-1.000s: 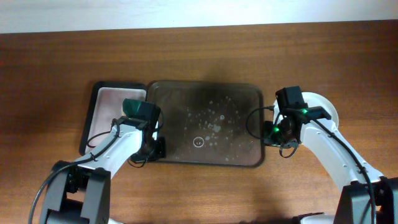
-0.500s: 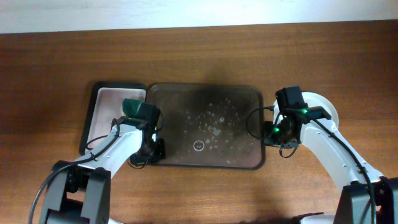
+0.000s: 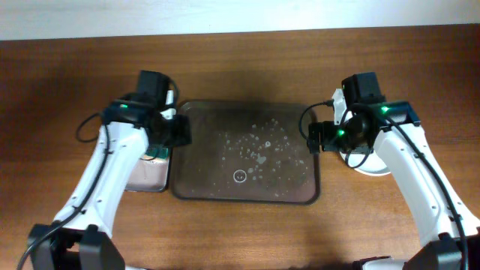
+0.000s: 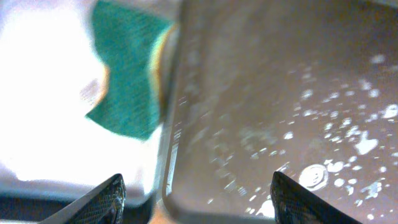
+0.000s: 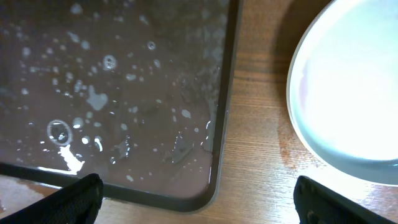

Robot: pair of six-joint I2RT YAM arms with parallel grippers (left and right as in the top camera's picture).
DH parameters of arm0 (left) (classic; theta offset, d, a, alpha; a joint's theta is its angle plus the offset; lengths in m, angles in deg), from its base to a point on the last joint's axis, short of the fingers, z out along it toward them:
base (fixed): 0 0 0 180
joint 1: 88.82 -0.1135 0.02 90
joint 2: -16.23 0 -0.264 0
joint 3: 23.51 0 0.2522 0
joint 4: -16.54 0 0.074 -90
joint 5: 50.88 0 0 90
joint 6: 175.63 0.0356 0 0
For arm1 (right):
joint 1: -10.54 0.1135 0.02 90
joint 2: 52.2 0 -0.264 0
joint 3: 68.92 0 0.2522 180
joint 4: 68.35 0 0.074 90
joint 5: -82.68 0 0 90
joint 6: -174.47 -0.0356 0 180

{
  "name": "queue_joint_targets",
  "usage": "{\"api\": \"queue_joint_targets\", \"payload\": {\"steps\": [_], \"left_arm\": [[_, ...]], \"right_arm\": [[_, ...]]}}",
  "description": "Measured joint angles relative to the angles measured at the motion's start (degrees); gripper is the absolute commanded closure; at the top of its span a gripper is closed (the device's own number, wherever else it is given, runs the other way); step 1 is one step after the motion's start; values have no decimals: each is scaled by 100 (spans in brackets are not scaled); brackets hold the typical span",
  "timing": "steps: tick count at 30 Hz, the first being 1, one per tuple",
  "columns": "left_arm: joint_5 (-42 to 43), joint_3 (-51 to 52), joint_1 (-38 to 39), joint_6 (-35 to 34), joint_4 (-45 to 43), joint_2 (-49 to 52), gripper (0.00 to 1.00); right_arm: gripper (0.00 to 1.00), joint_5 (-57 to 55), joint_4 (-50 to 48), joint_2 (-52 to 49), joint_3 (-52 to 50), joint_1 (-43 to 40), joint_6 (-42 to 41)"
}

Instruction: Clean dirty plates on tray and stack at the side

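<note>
The plates lie flat and face up on the worktop, just beside the right short side of the tray. The top one looks white and clean; how many are stacked cannot be told. Being round, they have no long axis and point no way.

The tray itself bears no plates, only water drops, and its long axis runs left to right. So the job looks to be at its close. What is left calls for little more than checking the stack sits square and keeping both arms clear of it.

The right gripper hangs over the tray's right rim, spread and empty. The left gripper, also spread and empty, hangs over the tray's left rim. Beyond that rim a green sponge rests in a small tray.
</note>
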State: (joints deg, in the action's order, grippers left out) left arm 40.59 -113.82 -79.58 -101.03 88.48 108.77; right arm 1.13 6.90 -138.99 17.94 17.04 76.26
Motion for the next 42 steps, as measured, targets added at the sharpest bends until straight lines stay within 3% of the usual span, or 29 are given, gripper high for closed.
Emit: {"api": "queue_joint_targets", "payload": {"steps": [4,9,12,14,19,23,28,42], "left_arm": [[2,-24,-254,122,656,-168,28],[0,472,-251,234,455,-1158,24],[0,1222,-251,256,-26,-2197,19],[-2,1906,-251,280,-374,-3211,0],[-94,2922,-251,323,-737,-5309,0],[-153,3077,-251,326,-737,-6384,0],[-175,3104,-251,326,-737,-6819,0],[-175,3115,-251,326,-570,-6828,0]], "right_arm": [[1,0,157,319,20,2,4],[1,-70,35,1237,-138,2,7],[1,-188,-186,2107,-459,2,9],[1,-280,-299,2868,-793,0,7],[1,-544,-293,4597,-1578,0,7],[1,-629,-17,5490,-1700,0,7],[1,-667,146,5772,-1709,0,4],[1,-695,328,5772,-1727,0,4]]}}
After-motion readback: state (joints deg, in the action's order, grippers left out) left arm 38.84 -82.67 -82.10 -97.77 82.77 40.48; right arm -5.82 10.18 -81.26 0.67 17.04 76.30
